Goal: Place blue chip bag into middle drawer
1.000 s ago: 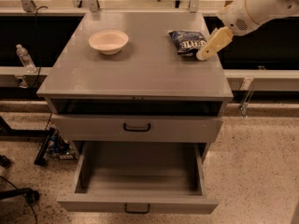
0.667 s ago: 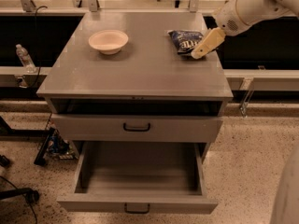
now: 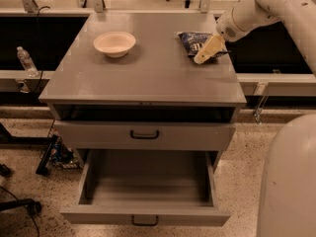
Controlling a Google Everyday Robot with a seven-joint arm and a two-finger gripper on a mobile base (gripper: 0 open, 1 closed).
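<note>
Hand at the blue chip bag's right edge, grip state unclear; a centred, firm pinch would serve best.

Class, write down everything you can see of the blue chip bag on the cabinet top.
The blue chip bag is a small, crinkly, dark-blue foil packet with white lettering. It lies on the grey cabinet top near the back right corner, well to the right of the cream bowl and apart from it. The robot's cream tool reaches in from the right and overlaps the bag's right edge; whether it grips the bag cannot be told. The bag is not in any drawer.
</note>
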